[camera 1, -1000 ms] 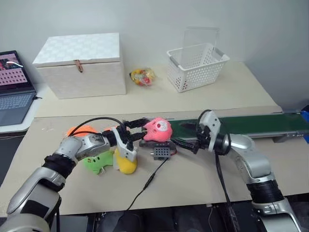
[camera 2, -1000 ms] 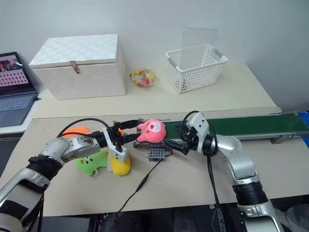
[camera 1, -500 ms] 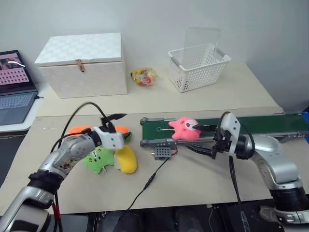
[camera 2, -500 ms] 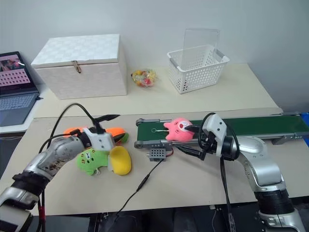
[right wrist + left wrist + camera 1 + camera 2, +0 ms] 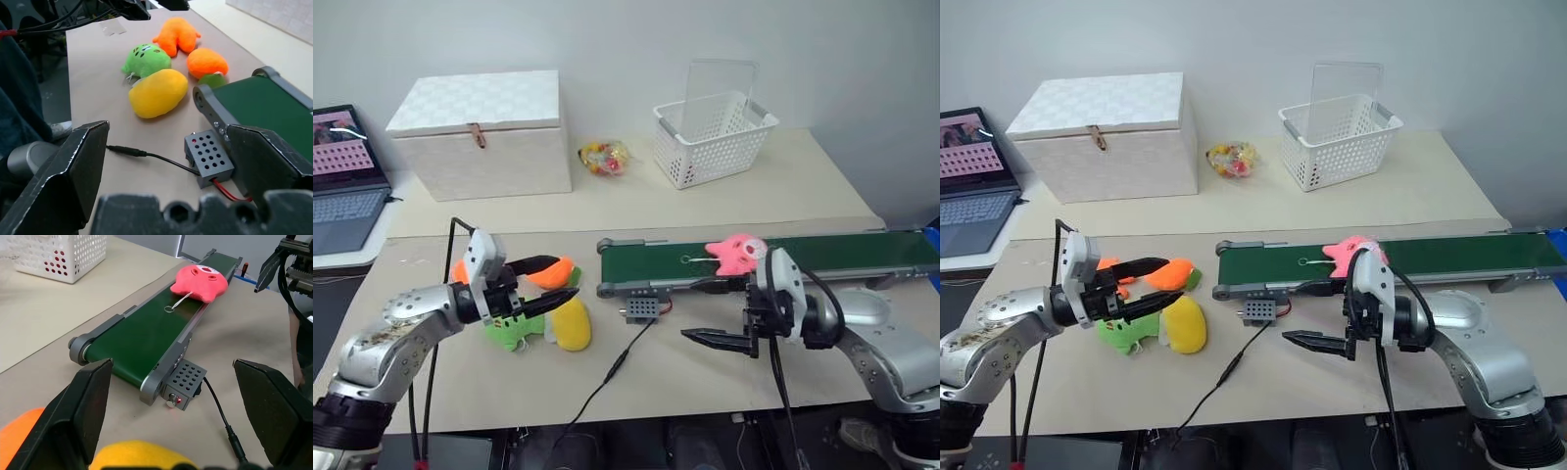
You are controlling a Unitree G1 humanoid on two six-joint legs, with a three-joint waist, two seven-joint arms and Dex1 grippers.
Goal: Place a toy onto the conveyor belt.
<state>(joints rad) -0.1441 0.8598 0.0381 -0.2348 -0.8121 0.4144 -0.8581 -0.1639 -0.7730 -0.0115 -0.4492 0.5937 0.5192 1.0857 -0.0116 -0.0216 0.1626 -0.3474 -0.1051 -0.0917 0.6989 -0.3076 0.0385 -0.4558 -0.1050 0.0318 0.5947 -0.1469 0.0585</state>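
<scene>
The small pink plush toy is sitting on the long dark green conveyor belt, around mid-belt. Right claw hangs spread open and empty just in front of the belt. Left claw is wide open too, over the green and yellow plushies, probably not touching them.

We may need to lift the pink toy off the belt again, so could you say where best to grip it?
Probably across its round body, coming from above. The pink toy lies flat on the conveyor belt; its ear bumps and thin hanging loop offer little hold.
</scene>
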